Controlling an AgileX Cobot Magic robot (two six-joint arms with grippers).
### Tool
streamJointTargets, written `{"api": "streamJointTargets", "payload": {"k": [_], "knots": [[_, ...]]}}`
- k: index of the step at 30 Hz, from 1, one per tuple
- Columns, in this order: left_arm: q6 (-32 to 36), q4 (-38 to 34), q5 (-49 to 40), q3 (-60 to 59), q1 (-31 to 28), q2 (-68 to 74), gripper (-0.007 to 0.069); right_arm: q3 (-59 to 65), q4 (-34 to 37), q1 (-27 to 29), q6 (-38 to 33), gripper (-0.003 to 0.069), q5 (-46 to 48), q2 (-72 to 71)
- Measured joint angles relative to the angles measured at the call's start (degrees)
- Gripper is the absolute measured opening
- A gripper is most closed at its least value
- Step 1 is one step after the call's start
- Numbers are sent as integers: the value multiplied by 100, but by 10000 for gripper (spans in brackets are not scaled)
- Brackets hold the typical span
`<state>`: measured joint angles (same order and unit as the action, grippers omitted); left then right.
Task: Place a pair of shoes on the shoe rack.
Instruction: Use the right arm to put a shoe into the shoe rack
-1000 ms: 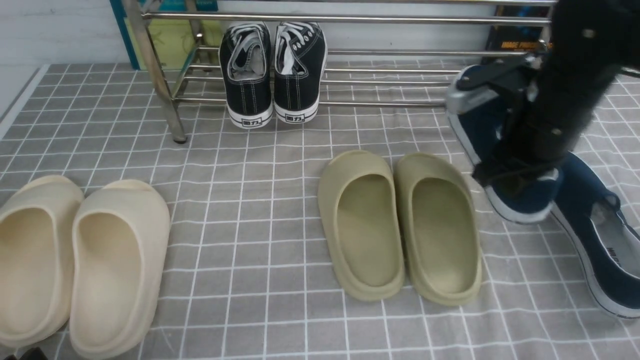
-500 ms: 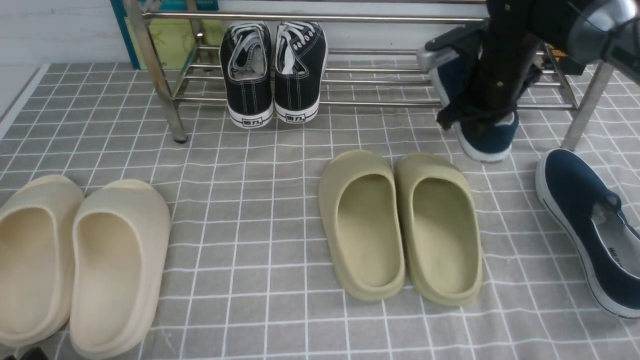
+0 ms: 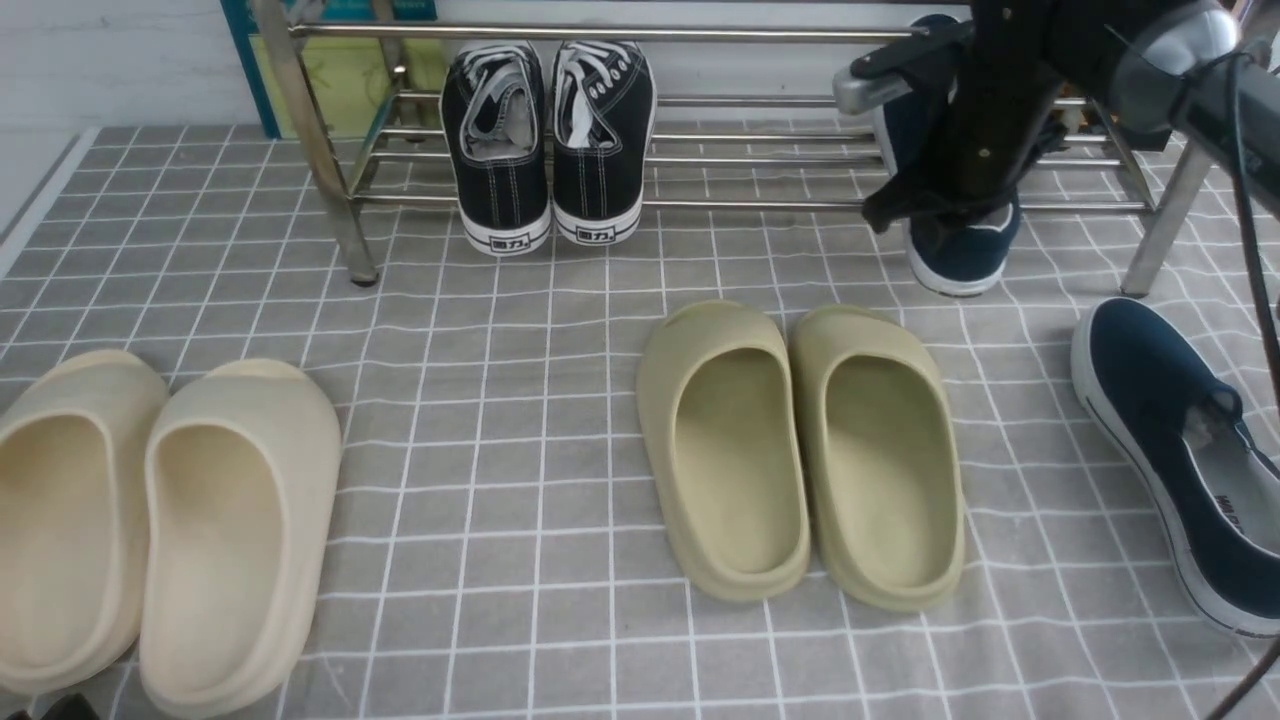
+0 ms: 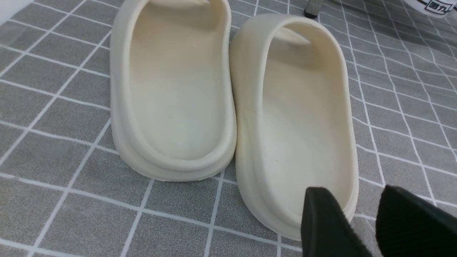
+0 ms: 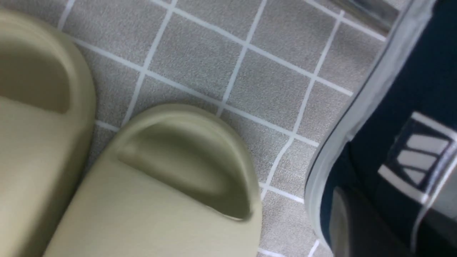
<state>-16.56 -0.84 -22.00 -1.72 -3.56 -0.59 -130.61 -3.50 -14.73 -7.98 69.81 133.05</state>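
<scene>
Carried in the last second from low beside its mate up to the right end of the shoe rack [image 3: 750, 205]: one navy slip-on [image 3: 960, 262]; now lies toe-inward across the lower bars, white-soled heel jutting past the front bar, seemingly resting there rather than hanging; well apart from the black lace-up sneakers [image 3: 545, 140] already parked at the left end.

Right hand [image 3: 945, 210] directly over that shoe, tight against its heel in the right wrist view; cannot tell whether pinching the heel or letting go, the fingers being hidden by arm and shoe.

Left hand [image 4: 357, 200] spread and empty, low over the checked cloth [image 3: 500, 400] by the heel of a cream slide [image 4: 296, 107]; no part in this step.

Second navy slip-on [image 3: 1180, 450] unmoved on the cloth at the right, near the rack's right leg, just beyond the olive slides [image 3: 800, 450].

Meaning for the task: first half all but done; left to do, by this reading: free the placed shoe without dragging it off the bars, then fetch the mate and set it alongside.
</scene>
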Motion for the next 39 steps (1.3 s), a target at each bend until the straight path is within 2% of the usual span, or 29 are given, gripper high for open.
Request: {"api": "streamJointTargets", "payload": {"k": [6,7,9,12,15,21,22,24,25,27,32,39], "knots": [[0,0,0,0,0,0,237,0,65,78,-5,363,25,-359],[0,0,0,0,0,0,237,0,71,79,-5,370,48,-380],[0,0,0,0,0,0,237,73,179,95,-9,427,126,-758],[0,0,0,0,0,0,237,269,292,95,-9,435,142,-1172],[0,0,0,0,0,0,237,842,350,95,-34,402,142,-1729],[0,0,0,0,0,0,239,2318,350,95,-150,223,155,-2450],[0,0,0,0,0,0,239,2696,350,95,-150,169,140,-2465],[0,0,0,0,0,0,239,3095,313,95,-151,113,-77,-2433],[0,0,0,0,0,0,239,3388,241,95,-151,64,-486,-2346],[0,0,0,0,0,0,239,3556,105,95,-130,22,-991,-2212],[0,0,0,0,0,0,239,3604,-130,95,-47,-3,-2220,-1902],[0,0,0,0,0,0,239,3565,-130,95,-24,-3,-3146,-1814]]}}
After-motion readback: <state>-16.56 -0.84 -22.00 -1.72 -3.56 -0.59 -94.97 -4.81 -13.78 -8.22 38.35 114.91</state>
